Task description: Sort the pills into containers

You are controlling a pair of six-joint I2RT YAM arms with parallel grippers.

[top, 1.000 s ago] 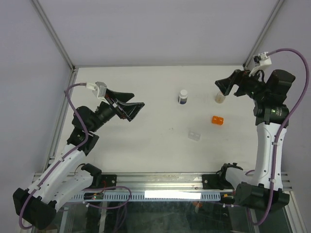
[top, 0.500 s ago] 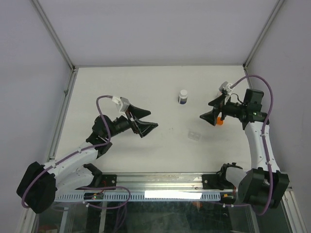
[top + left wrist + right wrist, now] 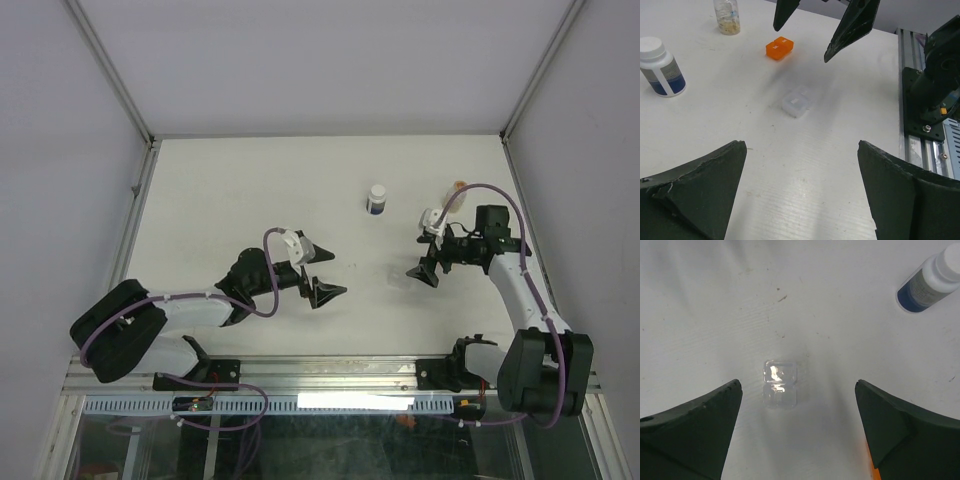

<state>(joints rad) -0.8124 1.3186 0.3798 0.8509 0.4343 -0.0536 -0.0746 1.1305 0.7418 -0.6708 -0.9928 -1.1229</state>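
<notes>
Spreading across every view, the white tabletop (image 3: 250,190) is matte, lightly scuffed and dotted with dark specks. Along its near edge runs a ribbed aluminium rail (image 3: 340,372).

Both arms reach in low toward the middle. The left tool (image 3: 801,147) has two dull black, wedge-shaped fingers with rough, chipped edges. They are spread wide apart and nothing is between them. The right tool (image 3: 797,387) has the same dark tapered fingers, equally wide apart and gripping nothing. It hangs above the tabletop with its gap straight over the clear two-cell box (image 3: 781,382).

A pill bottle (image 3: 377,199) stands upright toward the far middle. It is round, of white plastic, with a white cap and a dark blue label. Its contents are hidden.

The vial (image 3: 726,16) stands upright near the far right of the tabletop, well apart from the bottle. It is a small clear cylinder, and pale tan bits are heaped in its lower part.

An orange two-cell box (image 3: 779,48) lies flat between the vial and the clear box. It is translucent, with two square cells side by side. Whether anything is inside cannot be told.

The clear two-cell box rests flat on the tabletop between the two tools and touches neither. It is thin glossy plastic with rounded corners. One cell shows a bright white patch, either a pill or glare, and the views do not settle which. The other cell looks bare.
</notes>
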